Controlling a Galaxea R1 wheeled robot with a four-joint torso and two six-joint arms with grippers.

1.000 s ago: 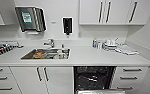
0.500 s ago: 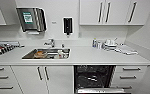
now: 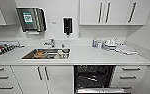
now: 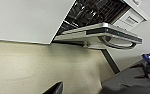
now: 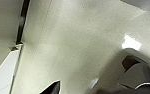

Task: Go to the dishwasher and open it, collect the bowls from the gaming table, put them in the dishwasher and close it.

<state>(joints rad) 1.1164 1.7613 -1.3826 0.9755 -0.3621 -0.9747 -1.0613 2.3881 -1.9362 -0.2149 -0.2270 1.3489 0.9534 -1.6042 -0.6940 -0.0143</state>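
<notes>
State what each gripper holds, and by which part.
Nothing: both grippers are empty. The dishwasher stands open, its handle free.

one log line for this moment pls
scene: kitchen counter | dishwasher: door open, racks visible | sink: holds dishes | bowls: none held

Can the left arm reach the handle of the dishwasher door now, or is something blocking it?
Probably yes. The dishwasher door hangs open, its handle faces the left wrist camera, and nothing lies between them above the floor.
</notes>
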